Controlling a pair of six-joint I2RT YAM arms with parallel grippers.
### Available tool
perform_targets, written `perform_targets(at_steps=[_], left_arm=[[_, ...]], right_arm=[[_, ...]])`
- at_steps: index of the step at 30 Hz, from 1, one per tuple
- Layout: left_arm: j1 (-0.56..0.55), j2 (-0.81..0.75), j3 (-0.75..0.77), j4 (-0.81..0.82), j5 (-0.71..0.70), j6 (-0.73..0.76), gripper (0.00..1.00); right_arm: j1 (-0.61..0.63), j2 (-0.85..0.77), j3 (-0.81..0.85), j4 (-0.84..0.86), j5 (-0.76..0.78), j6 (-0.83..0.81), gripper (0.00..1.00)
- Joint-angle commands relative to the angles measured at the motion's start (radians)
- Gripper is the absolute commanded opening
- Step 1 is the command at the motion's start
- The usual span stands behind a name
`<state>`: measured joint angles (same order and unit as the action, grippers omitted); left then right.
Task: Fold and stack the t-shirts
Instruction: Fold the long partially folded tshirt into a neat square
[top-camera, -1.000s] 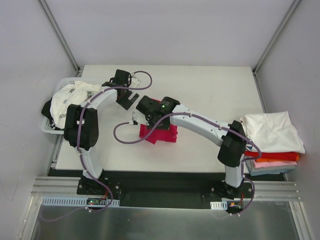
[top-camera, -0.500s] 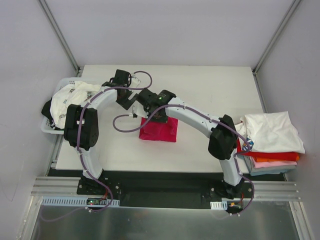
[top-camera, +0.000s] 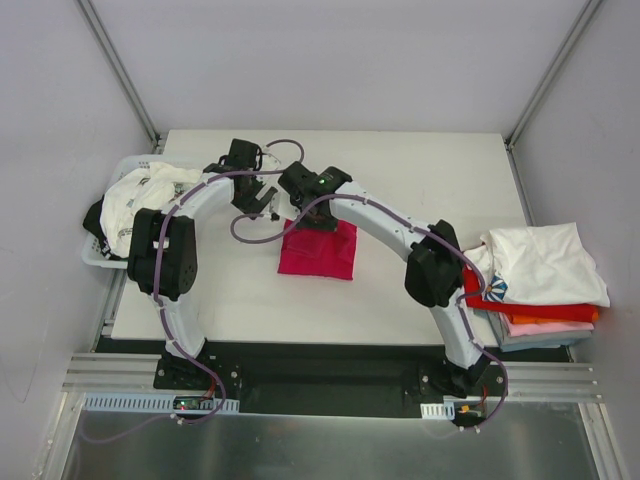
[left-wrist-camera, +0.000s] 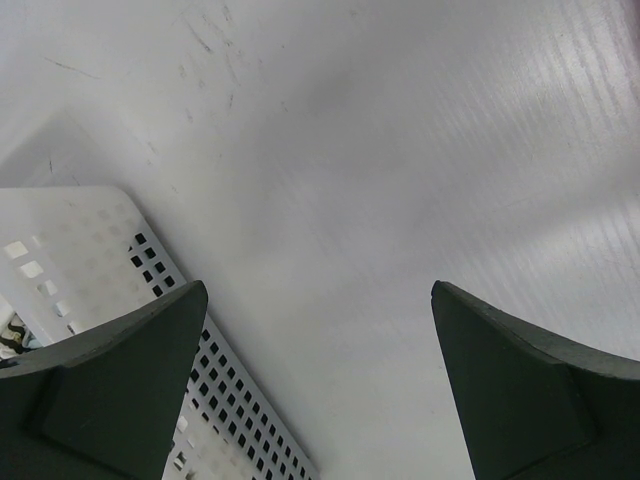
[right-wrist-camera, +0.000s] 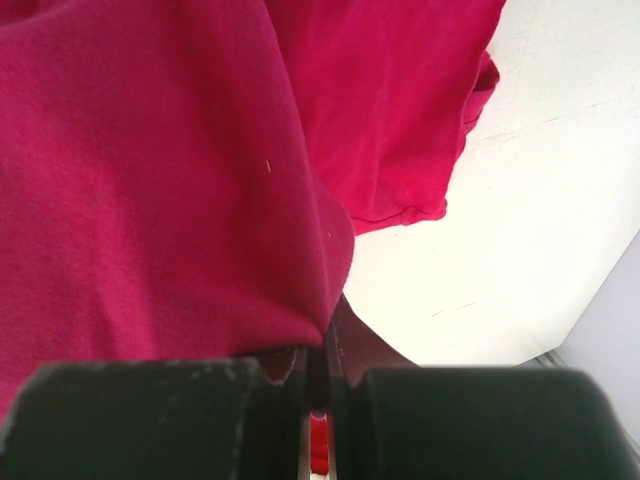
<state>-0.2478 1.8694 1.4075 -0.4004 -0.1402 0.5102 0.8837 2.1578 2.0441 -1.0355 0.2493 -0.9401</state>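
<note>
Since the earlier view, the right gripper (top-camera: 312, 215) has dragged a tightly pinched hem of the crimson t-shirt (top-camera: 318, 252) toward the bench's far edge, flattening the fold mid-bench. The left gripper (top-camera: 255, 197) hangs wide open, empty. Next, probably: let go, then lift it onto the stack (top-camera: 545, 275) by the right edge.

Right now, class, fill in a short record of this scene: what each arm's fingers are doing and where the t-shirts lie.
Left fingers: open, holding nothing, near the basket
Right fingers: shut on the crimson shirt
Crimson shirt: folded, middle of the table
Folded stack: right edge, white shirt on top
Basket: left edge, holds rumpled shirts
</note>
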Motion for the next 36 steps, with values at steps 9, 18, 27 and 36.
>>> perform_targets(at_steps=[9,18,27,36], left_arm=[[-0.008,-0.09,-0.03,0.008,-0.001,0.011,0.95],[-0.008,-0.093,-0.038,0.008,0.004,0.008,0.95],[-0.01,-0.096,-0.045,0.008,-0.004,0.019,0.95],[-0.01,-0.081,-0.021,0.009,-0.022,0.016,0.95]], right_arm=[[-0.084,0.128,0.122,0.026,0.013,-0.091,0.02],[-0.109,0.158,0.106,0.118,0.028,-0.144,0.04],[-0.109,0.16,0.14,0.156,0.058,-0.178,0.05],[-0.109,0.129,0.136,0.218,0.091,-0.193,0.12]])
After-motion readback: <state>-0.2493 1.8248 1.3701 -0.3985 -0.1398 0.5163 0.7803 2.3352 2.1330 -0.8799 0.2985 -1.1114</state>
